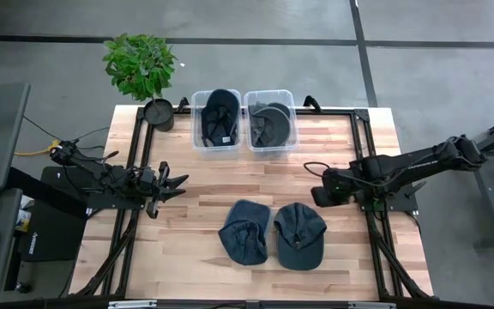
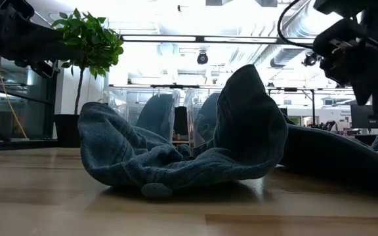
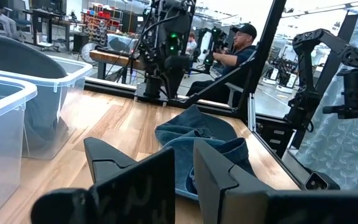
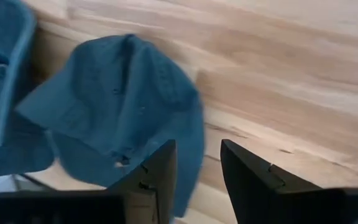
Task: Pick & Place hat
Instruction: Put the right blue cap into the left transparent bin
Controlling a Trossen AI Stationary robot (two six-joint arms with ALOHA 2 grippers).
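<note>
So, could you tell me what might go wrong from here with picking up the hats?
1. The two hats, left hat and right hat, lie close together, so grabbing one may drag the other.
2. The left hat is crumpled, so the grip may catch only a loose fold.
3. Both bins already hold hats, so another could hang over the rim.

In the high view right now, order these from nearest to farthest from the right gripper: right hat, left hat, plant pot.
From the right gripper:
1. Right hat, on the table's near side, just beside it.
2. Left hat, next to the right hat, farther left.
3. Plant pot, at the far-left corner.
</note>
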